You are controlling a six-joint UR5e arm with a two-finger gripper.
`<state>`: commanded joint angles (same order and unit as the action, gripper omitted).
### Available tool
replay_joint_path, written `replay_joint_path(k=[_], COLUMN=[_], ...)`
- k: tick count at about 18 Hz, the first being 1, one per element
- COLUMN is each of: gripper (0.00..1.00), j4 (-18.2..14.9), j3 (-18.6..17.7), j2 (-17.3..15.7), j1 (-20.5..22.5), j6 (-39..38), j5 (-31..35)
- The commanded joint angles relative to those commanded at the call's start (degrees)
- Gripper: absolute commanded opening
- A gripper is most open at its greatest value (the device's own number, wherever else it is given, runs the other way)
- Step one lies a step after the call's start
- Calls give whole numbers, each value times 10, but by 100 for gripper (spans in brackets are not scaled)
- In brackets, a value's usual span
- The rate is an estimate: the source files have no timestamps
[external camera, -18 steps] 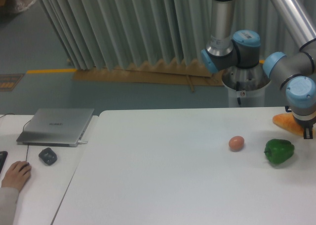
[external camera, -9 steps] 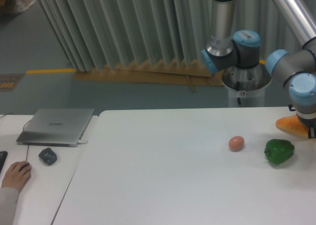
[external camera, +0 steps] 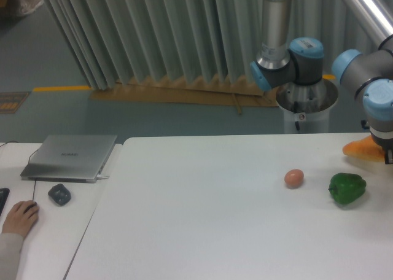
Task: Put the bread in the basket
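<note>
Lower left of frame: a person's hand (external camera: 18,217) on a mouse, dark keyboard edge at the far left border. Just above it, a small dark grey object (external camera: 59,194), then a closed silver laptop (external camera: 70,157) w/ a cable running off it.

Mid-right: pinkish-brown egg (external camera: 294,178) on the white table (external camera: 202,218). Near it, to the right, a green pepper (external camera: 347,188), apart from the egg.

Right edge, just above the pepper: the bread (external camera: 361,149), golden-orange, only its left tapered end showing; the rest is cut off by the frame border and covered by the arm. Bread looks raised a little off the table, no contact w/ pepper.

Gripper (external camera: 387,152) sits right at the frame edge over the bread. Fingers mostly out of shot, so can't tell how wide they stand or whether they truly clamp the loaf; it at least touches or overlaps it.

Vs 1 s ago: bread and wrist are higher and further right, more of the loaf now out of frame. Egg, pepper, laptop, hand unchanged.

Far: robot base (external camera: 304,105) behind the table, grey pleated curtain (external camera: 153,34) across the top, yellow floor line upper left.
</note>
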<state>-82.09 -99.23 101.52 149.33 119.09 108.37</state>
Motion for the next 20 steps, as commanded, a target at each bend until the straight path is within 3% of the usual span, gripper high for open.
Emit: replay_joint_path(k=[3, 6, 11, 14, 19, 20], gripper=[14, 13, 13, 13, 13, 13], j4=[-37, -89, -80, -50, -38, -17], j3=[30, 104, 114, 126, 182, 182], j2=[-7, -6, 2, 17, 49, 51], j1=[15, 47, 69, 86, 110, 113], j6=[2, 0, -10, -24, -25, -30], j5=[-17, -92, -109, -123, -139, -145])
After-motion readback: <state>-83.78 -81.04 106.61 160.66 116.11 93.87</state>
